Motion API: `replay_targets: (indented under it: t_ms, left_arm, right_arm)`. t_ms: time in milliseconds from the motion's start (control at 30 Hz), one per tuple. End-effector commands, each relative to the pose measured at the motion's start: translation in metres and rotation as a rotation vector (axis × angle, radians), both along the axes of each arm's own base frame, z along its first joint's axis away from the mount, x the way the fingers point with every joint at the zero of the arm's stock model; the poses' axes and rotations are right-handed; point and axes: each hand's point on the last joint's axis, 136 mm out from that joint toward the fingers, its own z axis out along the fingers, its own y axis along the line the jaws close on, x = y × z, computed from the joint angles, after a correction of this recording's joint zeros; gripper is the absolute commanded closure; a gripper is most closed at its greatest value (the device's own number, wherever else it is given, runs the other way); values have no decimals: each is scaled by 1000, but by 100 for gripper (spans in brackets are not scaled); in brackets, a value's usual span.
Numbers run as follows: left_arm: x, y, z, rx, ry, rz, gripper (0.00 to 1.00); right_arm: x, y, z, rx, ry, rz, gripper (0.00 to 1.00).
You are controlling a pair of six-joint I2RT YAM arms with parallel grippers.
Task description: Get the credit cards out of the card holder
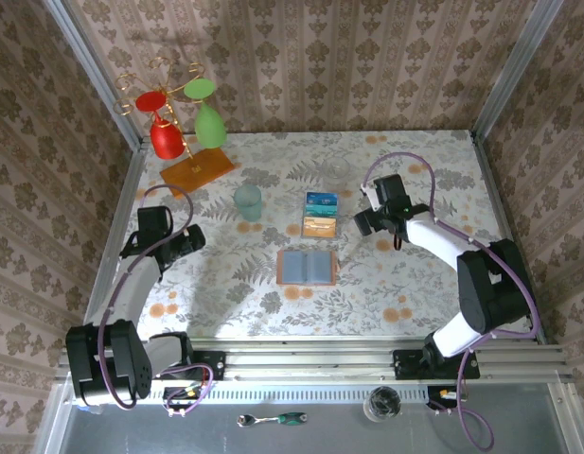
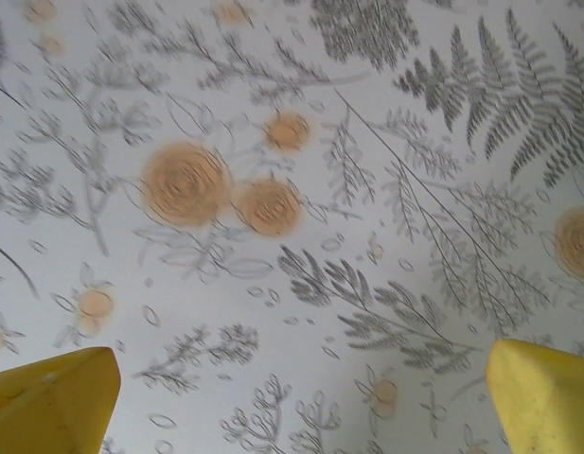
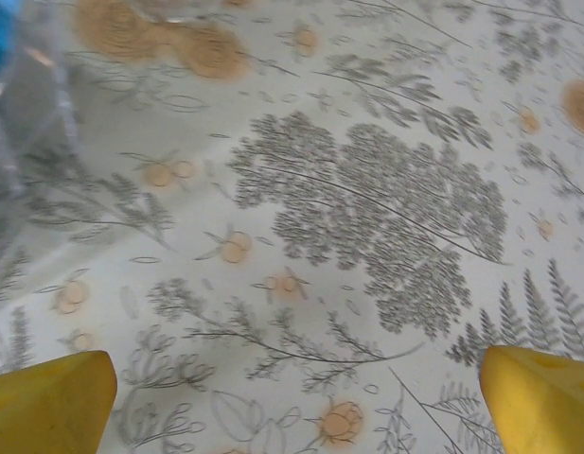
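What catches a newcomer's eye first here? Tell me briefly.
The red glass and green glass hanging upside down on a rack at the far left corner. Then the card holder lying open in the middle, the credit cards just beyond it.

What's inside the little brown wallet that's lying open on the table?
In the flat brown folding card holder I see grey-blue inner pockets, no card poking out. Anything tucked deep inside them is covered. The teal-blue and orange-tan credit cards lie apart, farther back.

Table (image 1: 415,274): card holder (image 1: 307,267), credit cards (image 1: 320,214), cup (image 1: 248,202), rack base (image 1: 198,170).
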Motion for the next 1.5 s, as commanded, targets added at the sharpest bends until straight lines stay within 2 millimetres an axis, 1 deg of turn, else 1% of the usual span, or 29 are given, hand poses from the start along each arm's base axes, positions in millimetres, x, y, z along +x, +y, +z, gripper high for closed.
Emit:
replay_targets:
  t_ms: [0,133,200,300,367,433,533,700,800,900,967,1100,1200,1267,1400,1467]
  left_arm:
    - [6,22,6,131,-79,31,0]
    - [18,32,12,206,-170,38,0]
    - [25,34,13,262,-221,1,0]
    - [33,38,14,314,-299,-6,0]
    - [37,39,15,330,-362,-4,0]
    - [41,38,17,337,-440,-21,0]
    - [46,38,19,302,-503,-27,0]
    - [55,41,27,255,-610,-25,0]
    - [65,36,27,210,-630,-64,0]
    - [75,30,21,178,-626,-102,0]
    - [80,24,20,176,-654,-135,0]
    - [82,18,19,181,-647,-166,0]
    - [80,7,18,214,-660,-204,0]
    - [81,-2,16,237,-664,-242,0]
    - [86,-19,3,274,-658,-314,0]
    - [88,-21,2,288,-643,-317,0]
  right_arm:
    - [17,-31,27,2,-196,-176,0]
    - [15,-57,24,10,-280,-269,0]
    - [16,-66,22,32,-319,-308,0]
    - [15,-77,18,69,-357,-361,0]
    - [13,-79,16,103,-392,-374,0]
    - [12,-78,19,126,-415,-367,0]
    - [8,-74,20,166,-469,-340,0]
    - [4,-78,18,214,-497,-334,0]
    - [2,-75,17,251,-500,-304,0]
    - [1,-73,16,272,-506,-283,0]
    - [0,-73,16,282,-510,-274,0]
    - [-1,-73,15,299,-516,-269,0]
    - [-1,-74,9,316,-510,-266,0]
    - [-2,-74,7,321,-528,-257,0]
    - [-1,-73,6,330,-512,-254,0]
    - [-1,-73,6,331,-512,-253,0]
